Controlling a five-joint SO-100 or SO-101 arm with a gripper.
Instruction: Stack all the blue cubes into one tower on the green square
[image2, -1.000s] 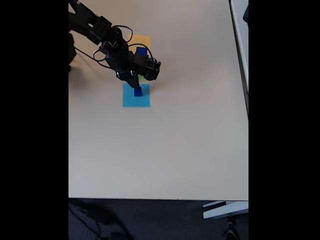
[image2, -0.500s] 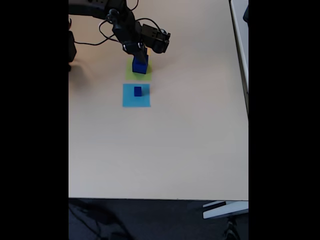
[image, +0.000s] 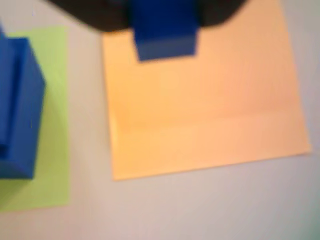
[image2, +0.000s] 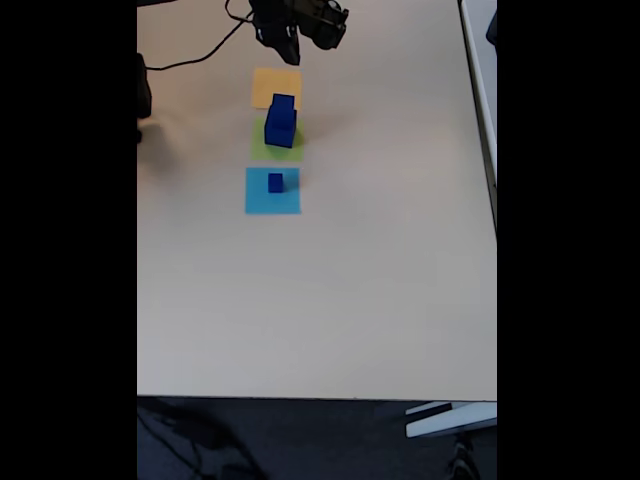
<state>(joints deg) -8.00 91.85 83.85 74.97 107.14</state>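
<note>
The pincer (image2: 291, 42) has pulled back beyond the green square (image2: 258, 152), open or closed I cannot tell, leaving two stacked blue cubes (image2: 280, 125) on it and the small cube (image2: 275, 182) nearby, unstacked.

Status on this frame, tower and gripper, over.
Gripper near orange square, open or shut unclear. Two blue cubes stacked on green square. Smallest cube on light-blue square, unobstructed.
</note>
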